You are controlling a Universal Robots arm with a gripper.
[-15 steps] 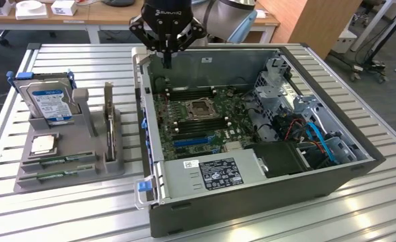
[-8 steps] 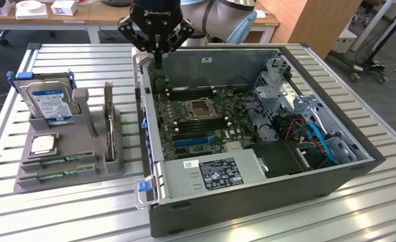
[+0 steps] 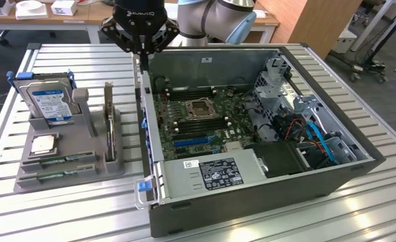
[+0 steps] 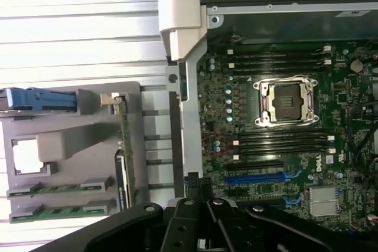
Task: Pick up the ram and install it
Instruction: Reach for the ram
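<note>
Two ram sticks [image 3: 57, 162] lie flat in the front slots of a grey holder [image 3: 83, 169] on the exterior view's left; in the wrist view the ram sticks [image 4: 59, 189] are thin green strips. My gripper [image 3: 144, 64] hangs above the open computer case's left wall, near its far corner, apart from the holder. Its fingers are shut and nothing is between them. Its black fingertips [image 4: 198, 185] show over the case wall in the wrist view. Empty black memory slots [image 4: 277, 57] flank the CPU socket [image 4: 286, 101] on the motherboard.
The holder also carries a silver hard drive [image 3: 50, 103] in a blue bracket, an upright expansion card [image 3: 109, 118] and a square chip [image 3: 43, 145]. The open case [image 3: 252, 194] holds a power supply [image 3: 211, 174], cables and drive cages [image 3: 278, 91]. Slatted metal table [image 3: 77, 217] all around.
</note>
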